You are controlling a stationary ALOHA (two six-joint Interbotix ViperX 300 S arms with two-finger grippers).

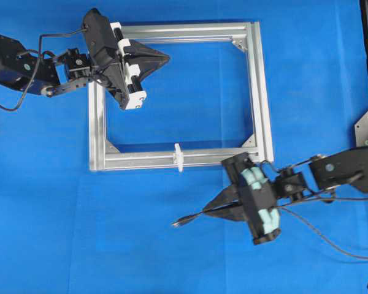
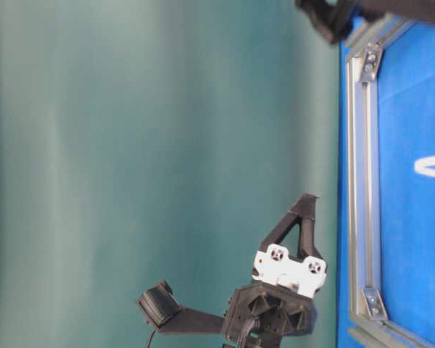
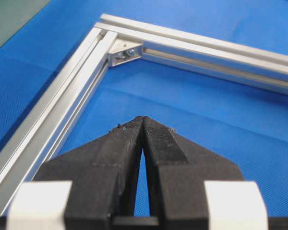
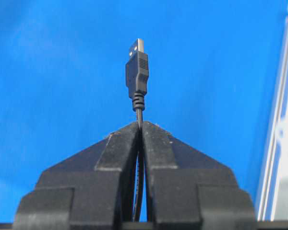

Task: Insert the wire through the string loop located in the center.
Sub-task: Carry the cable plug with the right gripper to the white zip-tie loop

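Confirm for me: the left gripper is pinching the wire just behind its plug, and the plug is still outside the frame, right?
Not the left. The right gripper pinches the wire just behind its plug, as the right wrist view shows. The plug is outside the frame, as you said.

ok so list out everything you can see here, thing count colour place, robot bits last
table cover: one, blue cloth, under everything
frame: one, silver aluminium rectangle with corner brackets, lying flat at upper centre
string loop: one, white, on the middle of the frame's near rail
wire: one, thin black, metal-tipped plug pointing left, below the frame and outside it
backdrop: one, teal, behind the table in the table-level view
left gripper: one, black with white parts, shut and empty, over the frame's upper left corner
right gripper: one, black with pale teal parts, shut on the wire just behind the plug, below the frame's lower right corner
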